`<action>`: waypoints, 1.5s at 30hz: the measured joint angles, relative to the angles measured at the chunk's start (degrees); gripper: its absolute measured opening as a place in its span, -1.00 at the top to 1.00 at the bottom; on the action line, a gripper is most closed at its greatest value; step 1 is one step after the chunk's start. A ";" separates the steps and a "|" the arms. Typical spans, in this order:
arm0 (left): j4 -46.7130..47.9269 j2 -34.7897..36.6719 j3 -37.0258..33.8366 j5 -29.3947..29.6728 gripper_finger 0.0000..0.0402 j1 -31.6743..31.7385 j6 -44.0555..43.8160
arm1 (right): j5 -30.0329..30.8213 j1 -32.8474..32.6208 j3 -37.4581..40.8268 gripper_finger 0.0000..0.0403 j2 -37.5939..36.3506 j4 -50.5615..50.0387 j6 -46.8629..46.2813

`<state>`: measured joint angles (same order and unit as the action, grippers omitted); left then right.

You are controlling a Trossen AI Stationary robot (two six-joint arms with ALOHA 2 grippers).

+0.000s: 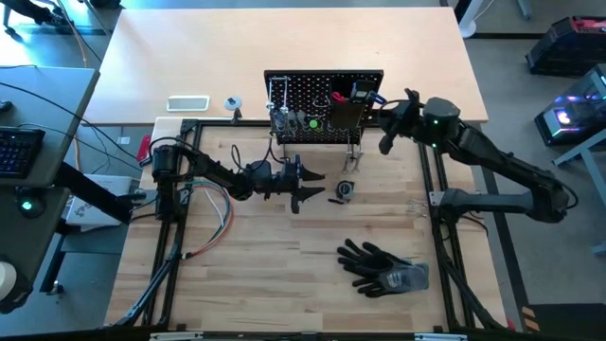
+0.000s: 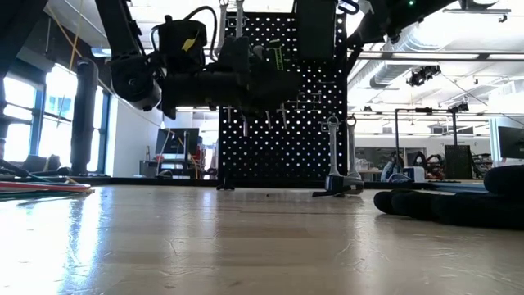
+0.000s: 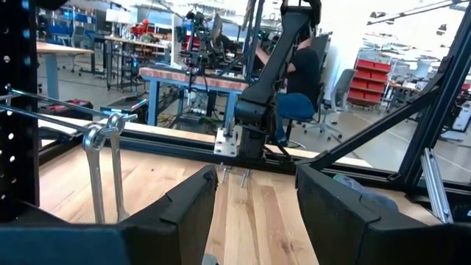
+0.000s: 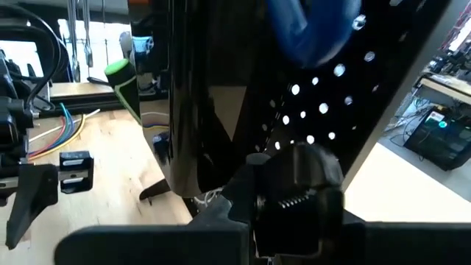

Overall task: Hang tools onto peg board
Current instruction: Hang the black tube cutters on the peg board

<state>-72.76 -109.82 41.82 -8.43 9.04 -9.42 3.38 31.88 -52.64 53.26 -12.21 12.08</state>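
Observation:
The black peg board [image 1: 322,104] stands upright at the table's far middle, with a black bin [image 4: 206,110] on its front. Two silver wrenches [image 3: 103,169] hang from its pegs, and a green handle [image 4: 121,81] and a blue handle [image 4: 309,29] show on it. A small black-and-silver tool [image 1: 344,189] lies on the table in front of the board. My left gripper [image 1: 317,187] hovers open and level beside that tool, with nothing between its fingers [image 3: 191,213]. My right gripper [image 1: 390,133] is closed on something, close to the board's right end.
Black gloves [image 1: 383,270] lie on the near right of the table. A bundle of coloured wires [image 1: 213,218] trails by the left arm. A black frame rail [image 1: 431,189] borders the work area. Bare wood lies between the board and the gloves.

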 joint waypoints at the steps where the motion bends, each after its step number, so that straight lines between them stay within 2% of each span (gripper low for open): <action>1: 0.07 0.00 0.00 -0.02 0.10 0.00 0.01 | 0.02 0.00 -0.02 0.91 -0.13 0.03 0.02; 17: 0.12 0.00 0.00 0.03 0.10 0.00 0.01 | 0.98 3.02 -0.11 0.91 -0.12 0.95 1.29; 23: 0.10 0.00 0.00 0.07 0.10 0.00 -0.18 | -1.48 4.26 -0.13 0.91 2.10 1.35 0.49; 45: 1.22 0.00 0.00 0.07 0.10 0.00 -0.51 | -4.40 6.41 -0.20 0.89 6.89 2.55 -1.41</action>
<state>-71.55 -109.82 41.82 -8.36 9.04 -9.93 -1.03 38.29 -52.84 60.15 -9.66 10.67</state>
